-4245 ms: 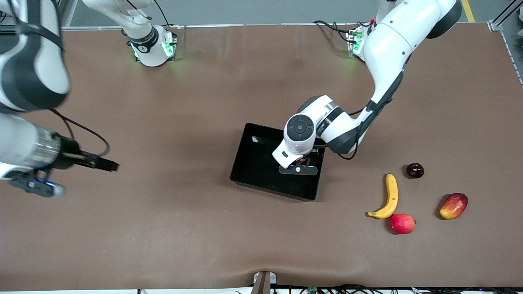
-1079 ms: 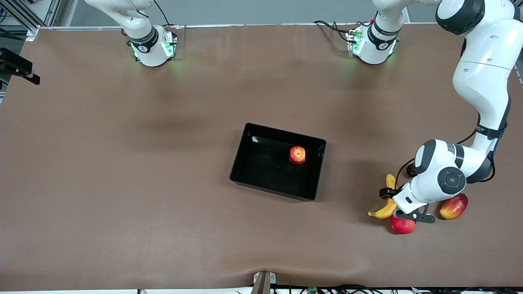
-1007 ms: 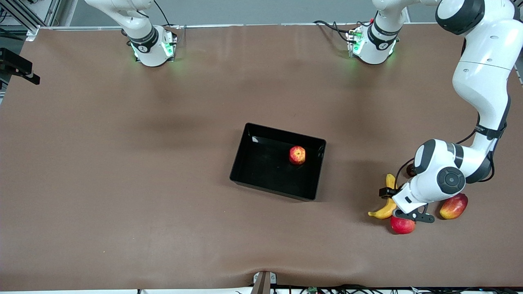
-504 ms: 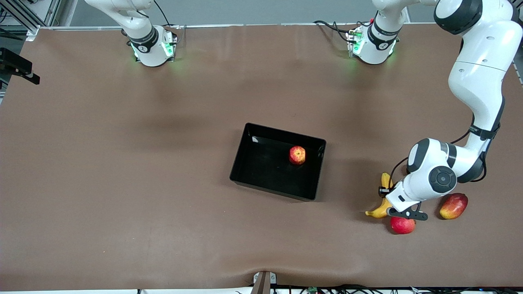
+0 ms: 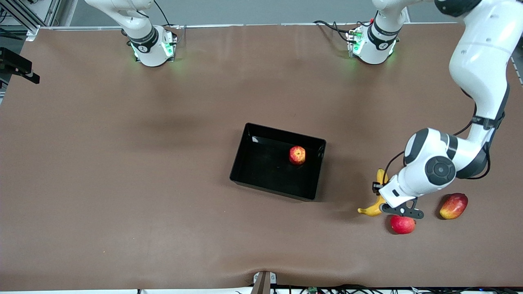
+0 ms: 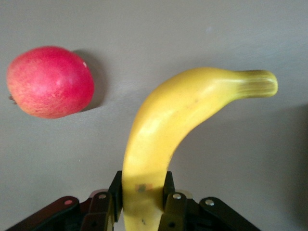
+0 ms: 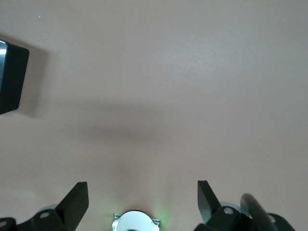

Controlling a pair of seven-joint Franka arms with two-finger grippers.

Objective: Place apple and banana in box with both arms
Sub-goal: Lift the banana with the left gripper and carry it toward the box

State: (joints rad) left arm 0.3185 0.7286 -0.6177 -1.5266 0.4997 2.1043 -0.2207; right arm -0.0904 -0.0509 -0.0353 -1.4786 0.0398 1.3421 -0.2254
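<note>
Toward the left arm's end of the table, my left gripper [image 5: 381,200] is clamping the banana [image 5: 374,203] between closed fingers [image 6: 166,192], lifted just above the cloth. Beside it are lying a pinkish-red fruit [image 5: 402,224] and a mango [image 5: 453,206]; bare table is stretching between me and the box [image 5: 245,161]. Its black floor is holding the apple [image 5: 297,155]. My right gripper [image 7: 139,199] is waiting, fingers spread wide, above its own end of the table.

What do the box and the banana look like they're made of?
The box looks like glossy black plastic: its upright walls catch a bright highlight. The banana has a smooth, slightly waxy yellow skin with a soft sheen; whether it is real or a plastic replica I cannot tell. The left gripper holds it.
</note>
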